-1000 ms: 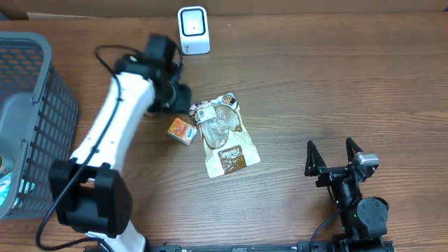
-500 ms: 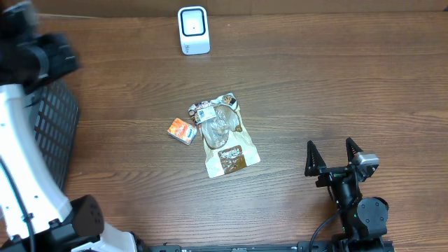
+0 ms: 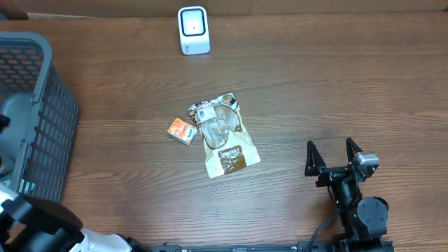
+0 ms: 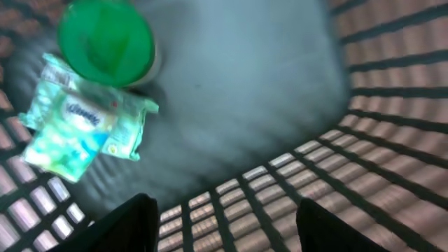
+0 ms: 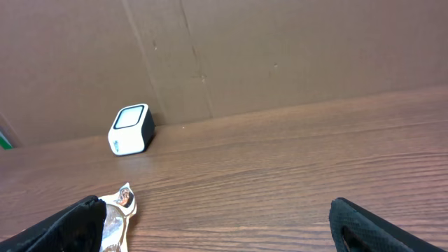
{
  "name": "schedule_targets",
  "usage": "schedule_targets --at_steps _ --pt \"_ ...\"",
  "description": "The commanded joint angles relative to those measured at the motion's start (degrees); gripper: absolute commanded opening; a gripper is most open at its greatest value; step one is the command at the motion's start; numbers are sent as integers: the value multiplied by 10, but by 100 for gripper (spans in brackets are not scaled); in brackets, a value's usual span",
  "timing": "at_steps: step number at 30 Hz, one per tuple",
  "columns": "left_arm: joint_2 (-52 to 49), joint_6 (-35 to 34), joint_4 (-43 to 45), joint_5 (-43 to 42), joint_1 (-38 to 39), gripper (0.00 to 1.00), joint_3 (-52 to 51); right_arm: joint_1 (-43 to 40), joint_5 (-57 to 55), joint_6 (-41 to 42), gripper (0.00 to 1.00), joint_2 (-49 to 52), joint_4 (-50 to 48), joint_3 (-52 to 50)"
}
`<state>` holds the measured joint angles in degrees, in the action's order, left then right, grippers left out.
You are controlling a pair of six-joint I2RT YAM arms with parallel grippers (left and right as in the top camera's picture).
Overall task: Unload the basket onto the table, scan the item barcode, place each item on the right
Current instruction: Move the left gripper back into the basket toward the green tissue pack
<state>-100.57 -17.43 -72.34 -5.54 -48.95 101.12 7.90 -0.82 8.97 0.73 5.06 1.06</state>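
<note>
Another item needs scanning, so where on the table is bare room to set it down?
Bare wood right of the scanner, down to the right fingers; also between basket and pouch. Crowded mid-table: pouch beside orange box.

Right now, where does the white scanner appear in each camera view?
Overhead: the white scanner stands at top centre, at the far edge of the table.
Left wrist: not in it; this camera looks into the grey basket.
Right wrist: the scanner stands left of centre, before the cardboard wall.
Shared landmark: the snack pouch, mid-table overhead, at bottom left in the right wrist view.
</note>
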Motion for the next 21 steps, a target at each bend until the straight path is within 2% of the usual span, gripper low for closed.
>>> schedule_targets --at_steps 1,6,10,18,21 --pt "1 3 42 2 -10 68 -72 -2 0 0 100 -6 -4 -6" --pt "1 83 110 15 -25 63 -120 -2 0 0 100 -6 -4 -6" --pt "1 120 139 93 -33 64 -158 -2 0 0 100 -6 -4 -6" --pt "1 139 195 201 -39 65 -232 -2 0 0 100 -6 -4 -6" --pt "1 149 228 212 -52 68 -257 -2 0 0 100 -6 -4 -6"
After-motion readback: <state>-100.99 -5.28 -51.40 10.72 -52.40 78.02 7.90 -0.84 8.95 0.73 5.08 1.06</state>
